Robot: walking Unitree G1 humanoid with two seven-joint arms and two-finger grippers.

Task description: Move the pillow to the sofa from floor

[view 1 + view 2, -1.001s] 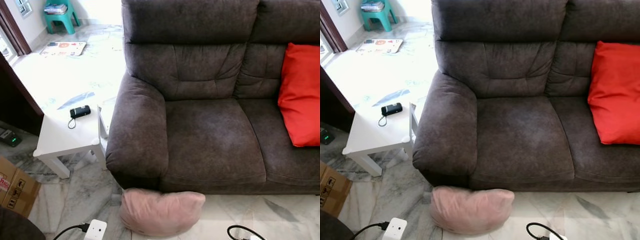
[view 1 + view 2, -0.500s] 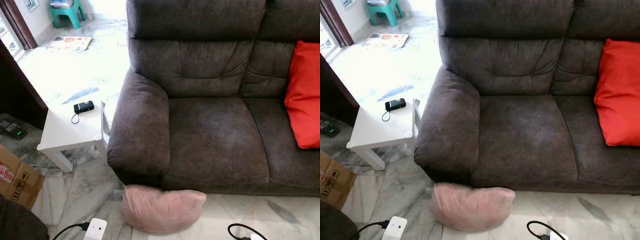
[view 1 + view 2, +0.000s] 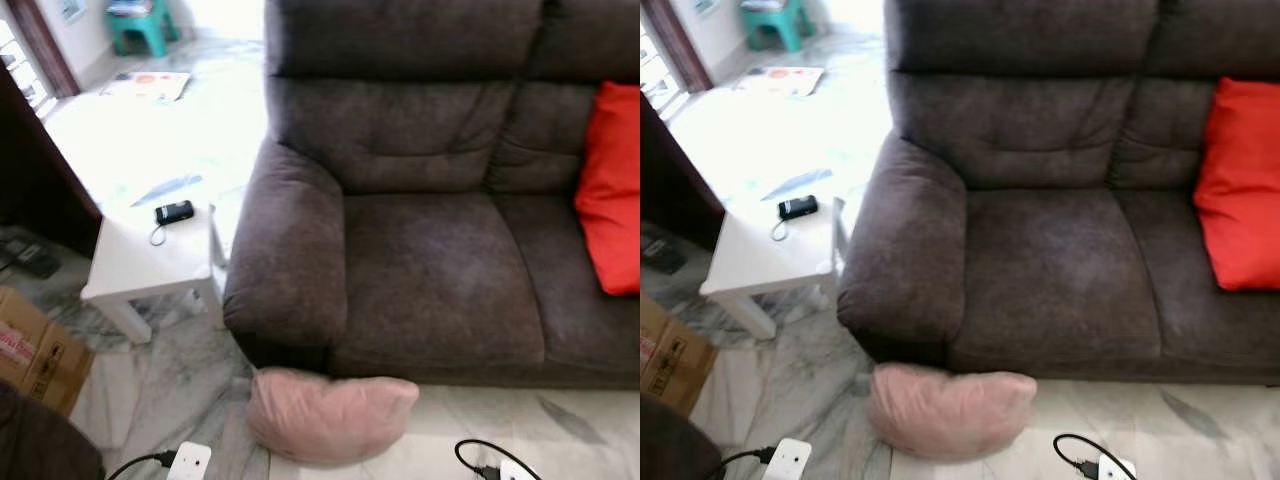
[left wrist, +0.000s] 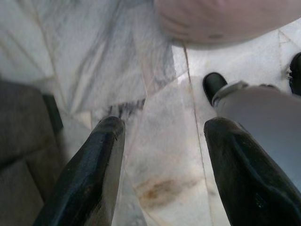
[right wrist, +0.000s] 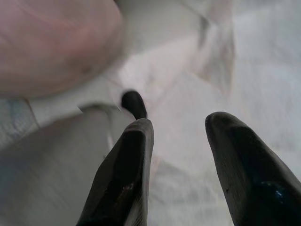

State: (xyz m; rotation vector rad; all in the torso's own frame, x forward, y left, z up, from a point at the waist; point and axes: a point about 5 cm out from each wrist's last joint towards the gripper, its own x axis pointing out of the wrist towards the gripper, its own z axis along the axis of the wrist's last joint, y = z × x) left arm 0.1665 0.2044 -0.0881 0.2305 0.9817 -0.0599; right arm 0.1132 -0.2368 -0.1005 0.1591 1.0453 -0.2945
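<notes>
- The pillow [image 3: 330,415] is pale dusty pink, soft and plump, with a rounded, slightly slumped shape and a few shallow creases on its cover.
- It lies on the marble floor [image 3: 170,385] at the lower middle of the head views, pressed against the front base of the sofa [image 3: 430,250], just under the sofa's left armrest.
- The sofa is dark brown with a suede-like cover and takes up the middle and right of the head views; a red cushion [image 3: 612,190] leans against its backrest at the right edge.
- A small white side table [image 3: 150,265] stands beside the armrest at the left, with a small black device [image 3: 174,212] on top.
- A cardboard box [image 3: 35,350] sits at the lower left edge, and white plug blocks with black cords lie on the floor along the bottom edge.
- The left tool [image 4: 162,165] hangs over the floor, its fingers spread apart and released, with the pink pillow beyond its tips.
- The right tool [image 5: 181,160] is likewise released, fingers apart above the floor, the pillow near its tips.
</notes>
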